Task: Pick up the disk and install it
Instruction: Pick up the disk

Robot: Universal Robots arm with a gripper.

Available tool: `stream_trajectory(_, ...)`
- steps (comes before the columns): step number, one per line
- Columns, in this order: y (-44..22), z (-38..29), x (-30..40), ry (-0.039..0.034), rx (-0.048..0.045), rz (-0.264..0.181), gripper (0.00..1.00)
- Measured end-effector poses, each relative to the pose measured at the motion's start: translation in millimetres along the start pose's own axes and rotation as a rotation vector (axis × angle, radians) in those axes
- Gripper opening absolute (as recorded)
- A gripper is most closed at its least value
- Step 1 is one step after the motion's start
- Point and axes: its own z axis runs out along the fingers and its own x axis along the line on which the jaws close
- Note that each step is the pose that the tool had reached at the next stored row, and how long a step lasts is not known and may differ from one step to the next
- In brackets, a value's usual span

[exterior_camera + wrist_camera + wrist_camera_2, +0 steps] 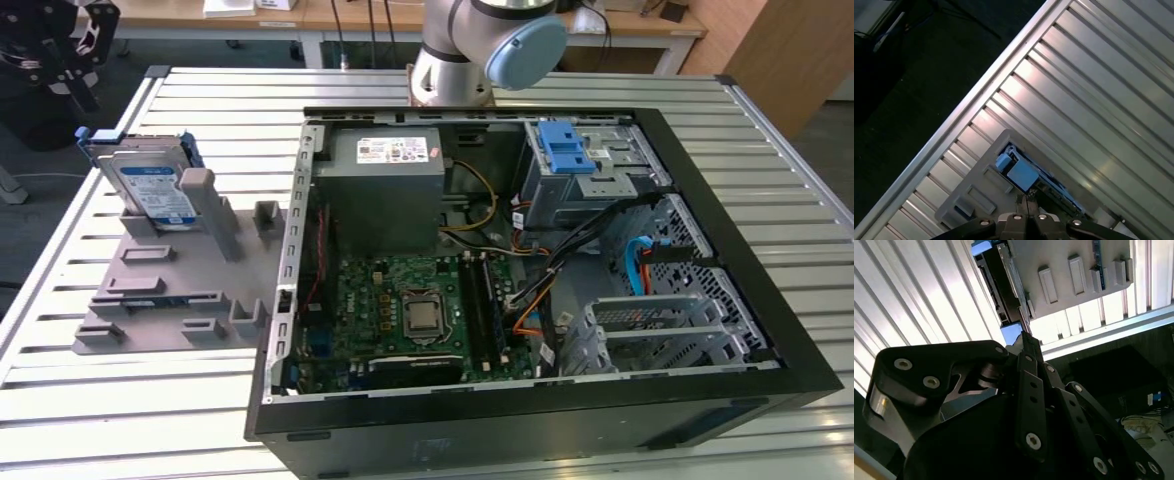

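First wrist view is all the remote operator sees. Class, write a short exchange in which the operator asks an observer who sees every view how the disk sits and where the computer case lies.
Operator: Is the disk lying flat in that grey holder?
Observer: No. In the exterior view the disk stands on its edge at the far end of the grey holder.
Operator: Where is the computer case?
Observer: The case lies beside the holder on the exterior view's right, with its open side facing up.
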Motion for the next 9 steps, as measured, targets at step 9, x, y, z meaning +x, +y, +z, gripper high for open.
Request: stream_trajectory(9,0.0,0.0,0.0,0.0001,0.0000,-0.010,0.11)
